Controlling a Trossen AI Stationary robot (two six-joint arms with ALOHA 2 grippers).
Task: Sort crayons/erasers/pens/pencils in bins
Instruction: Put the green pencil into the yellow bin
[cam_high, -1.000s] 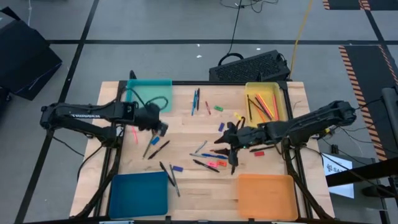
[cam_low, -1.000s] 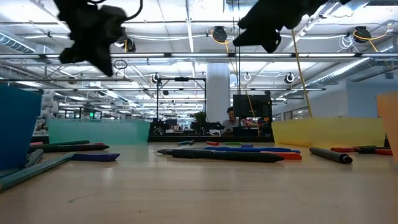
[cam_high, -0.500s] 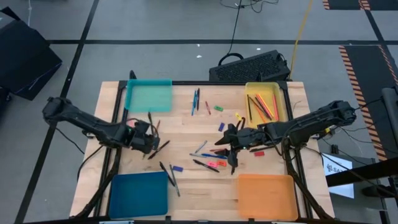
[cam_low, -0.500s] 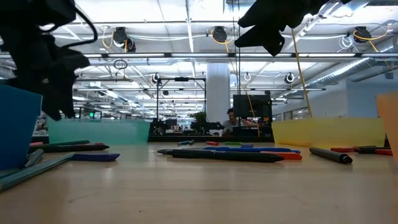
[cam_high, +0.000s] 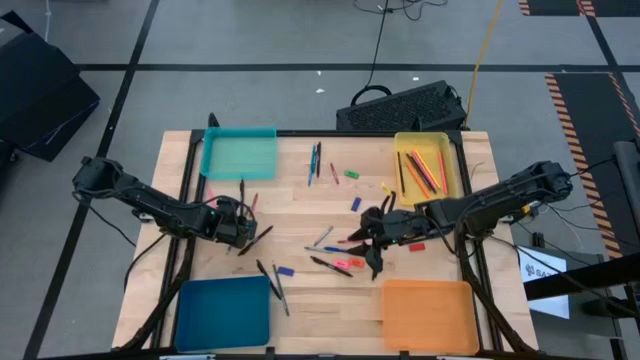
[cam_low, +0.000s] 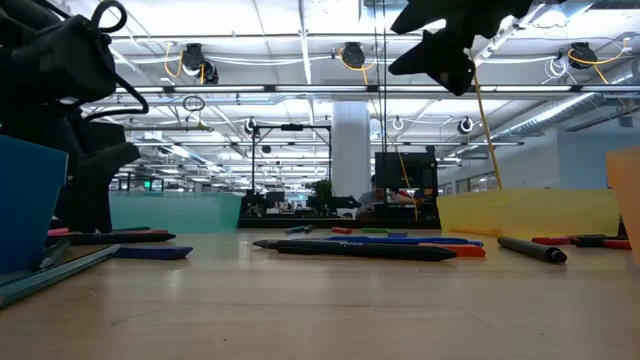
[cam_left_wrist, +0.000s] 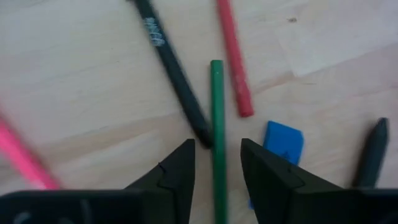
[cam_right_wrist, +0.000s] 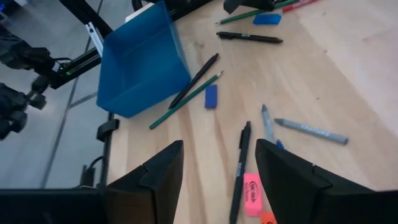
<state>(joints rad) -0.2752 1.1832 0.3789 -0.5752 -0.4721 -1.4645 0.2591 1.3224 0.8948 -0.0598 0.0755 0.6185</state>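
The left gripper (cam_left_wrist: 214, 165) has dropped near the table's (cam_high: 300, 300) left edge, fingers open astride a green pencil (cam_left_wrist: 216, 112); closing skewed could snag the black pen (cam_left_wrist: 174, 74).

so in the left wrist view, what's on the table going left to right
pink pencil → black pen → green pencil → red pencil → blue eraser → black pen

Two dark jointed arms; black wedge-shaped fingers (cam_left_wrist: 176, 174); looped black cable.
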